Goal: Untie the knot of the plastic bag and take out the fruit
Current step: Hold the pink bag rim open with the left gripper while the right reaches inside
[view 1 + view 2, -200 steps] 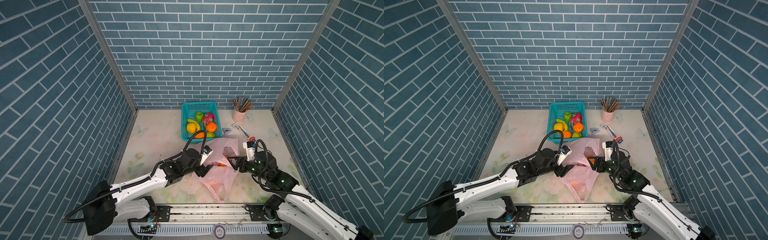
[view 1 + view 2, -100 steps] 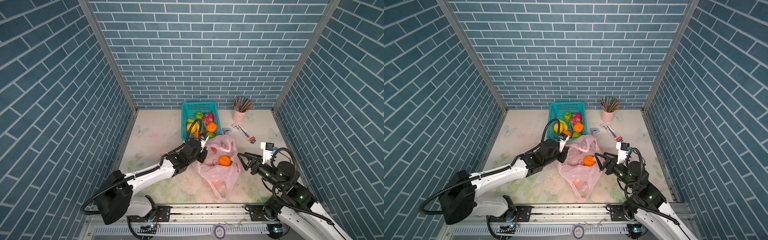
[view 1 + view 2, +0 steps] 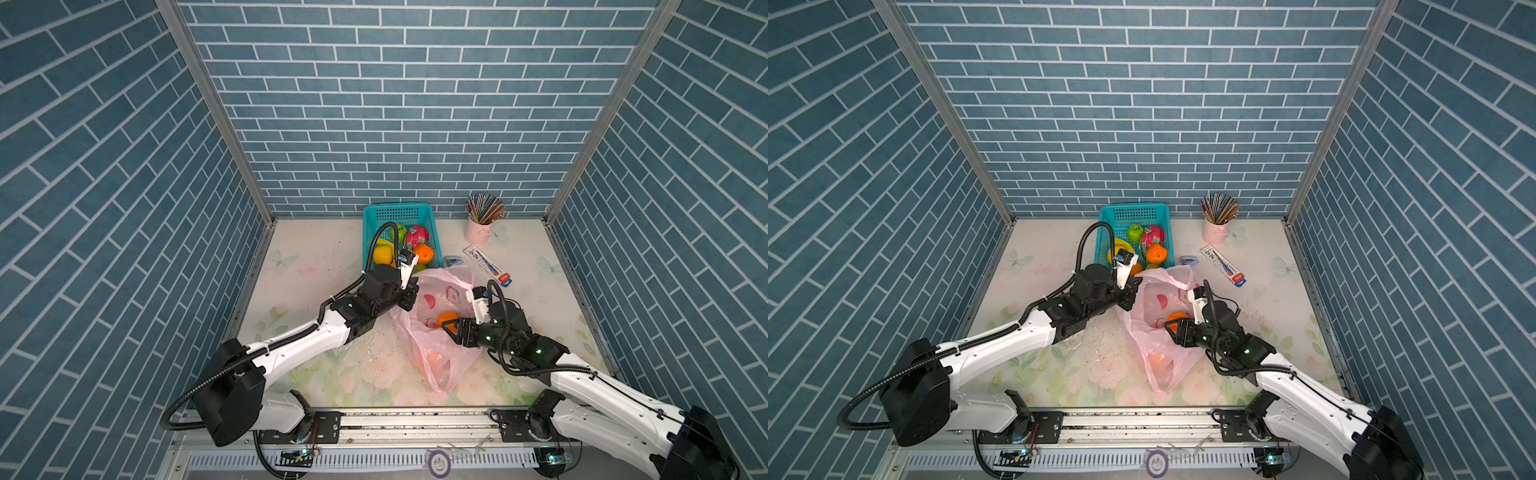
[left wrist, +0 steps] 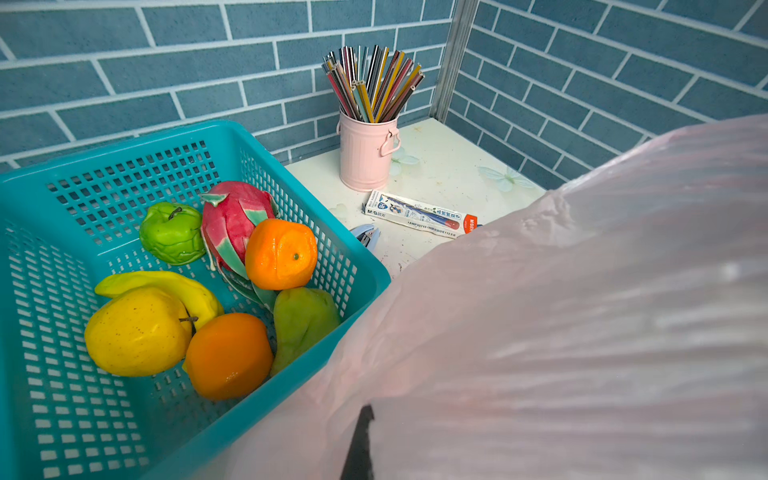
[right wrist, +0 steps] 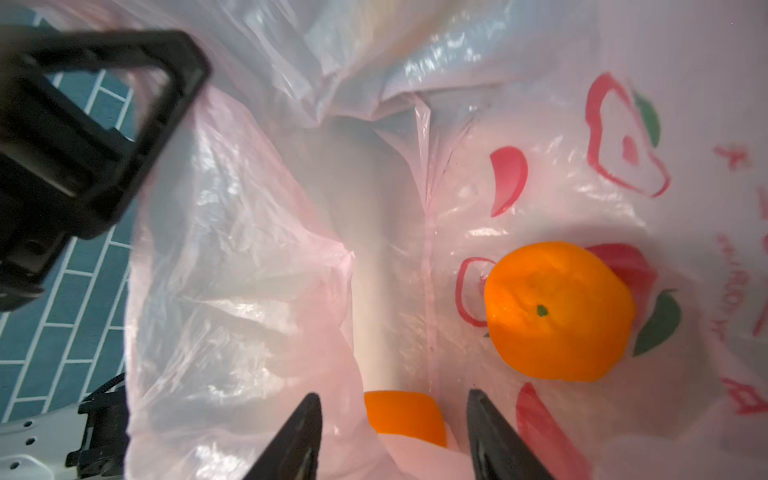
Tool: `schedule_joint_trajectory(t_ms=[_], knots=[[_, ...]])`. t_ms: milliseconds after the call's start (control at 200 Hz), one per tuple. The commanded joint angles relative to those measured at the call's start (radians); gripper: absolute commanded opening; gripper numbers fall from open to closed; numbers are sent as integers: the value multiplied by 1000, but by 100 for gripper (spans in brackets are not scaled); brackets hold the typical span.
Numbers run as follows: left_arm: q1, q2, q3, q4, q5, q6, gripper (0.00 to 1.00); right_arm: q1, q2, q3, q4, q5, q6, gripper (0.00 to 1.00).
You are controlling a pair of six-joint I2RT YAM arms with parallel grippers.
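The pink plastic bag (image 3: 432,332) lies mid-table with its mouth gaping; no knot is in view. My left gripper (image 3: 409,297) is shut on the bag's rim beside the basket; in the left wrist view film (image 4: 540,332) drapes over one black fingertip (image 4: 360,440). My right gripper (image 5: 392,415) reaches inside the bag, jaws apart. An orange (image 5: 405,415) sits between its tips, partly behind a fold, not visibly touched. A second orange (image 5: 559,309) rests on the inner wall. In both top views an orange (image 3: 446,318) (image 3: 1177,318) lies at the right gripper (image 3: 1177,328).
The teal basket (image 3: 397,212) (image 4: 124,137) behind the bag holds dragon fruit (image 4: 232,224), oranges, green and yellow fruit and a banana. A pink pencil cup (image 3: 482,224), a pen box (image 3: 486,266) and a small blue stapler (image 3: 453,261) stand back right.
My left gripper shut on the bag's rim and lifted it toward the basket. The right arm drew back, then reached into the opened bag with its jaws narrowing.
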Motion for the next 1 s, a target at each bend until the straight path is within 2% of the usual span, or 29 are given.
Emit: schedule_joint_trajectory(t_ms=[0, 185, 320, 425, 550, 785, 870, 995], knots=[[48, 0, 25, 57, 49, -31, 5, 84, -21, -37, 84, -58, 34, 51], [71, 79, 115, 83, 130, -39, 5, 273, -14, -125, 222, -27, 149, 46], [71, 133, 167, 115, 198, -90, 8, 349, 136, -83, 339, -51, 100, 48], [67, 134, 164, 136, 214, -113, 19, 375, 285, -19, 406, -80, 59, 50], [69, 87, 146, 93, 193, -79, 47, 379, 348, 6, 494, -90, 69, 54], [61, -90, 46, -31, 105, -64, 70, 378, 161, 49, 238, 218, 5, 68], [54, -153, 10, -76, 88, -87, 76, 377, 121, 54, 189, 274, -3, 69], [35, -241, -41, -164, 72, -132, 79, 377, 106, 82, 87, 363, 39, 67]])
